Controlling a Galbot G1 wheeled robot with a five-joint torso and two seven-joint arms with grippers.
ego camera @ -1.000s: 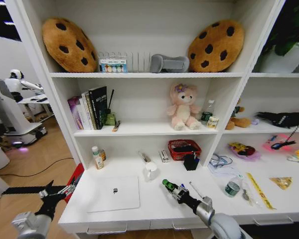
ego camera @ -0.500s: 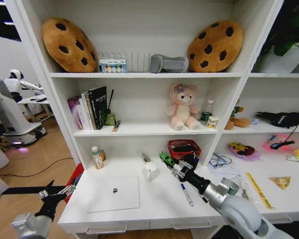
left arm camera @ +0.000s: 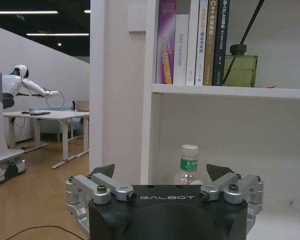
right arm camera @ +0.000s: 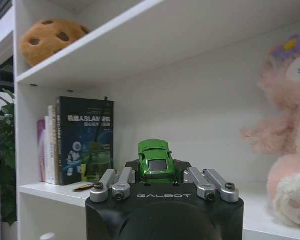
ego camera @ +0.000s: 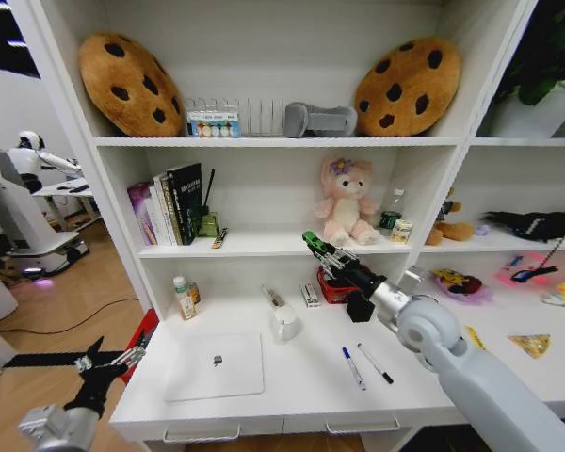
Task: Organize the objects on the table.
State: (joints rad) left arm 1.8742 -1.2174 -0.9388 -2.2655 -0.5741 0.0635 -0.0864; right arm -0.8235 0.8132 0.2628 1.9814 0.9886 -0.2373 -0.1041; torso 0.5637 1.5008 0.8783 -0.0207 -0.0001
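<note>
Green car (right arm camera: pixel 155 159) with dark windscreen, clamped in black-and-silver right gripper (ego camera: pixel 313 245). Pink bear (ego camera: pixel 347 202) beside it with purple flower on head. Tan cushions (ego camera: pixel 410 87) with dark brown spots above. Below gripper: white table (ego camera: pixel 301 381), silver laptop (ego camera: pixel 217 365), white pens (ego camera: pixel 353 368) with blue and black caps, red basket (ego camera: pixel 331 292). Left gripper (left arm camera: pixel 165 195) black with silver fingers.

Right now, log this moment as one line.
right gripper: shut on green toy car, at bear's shelf | left gripper: open, idle | pens, laptop: on table
</note>
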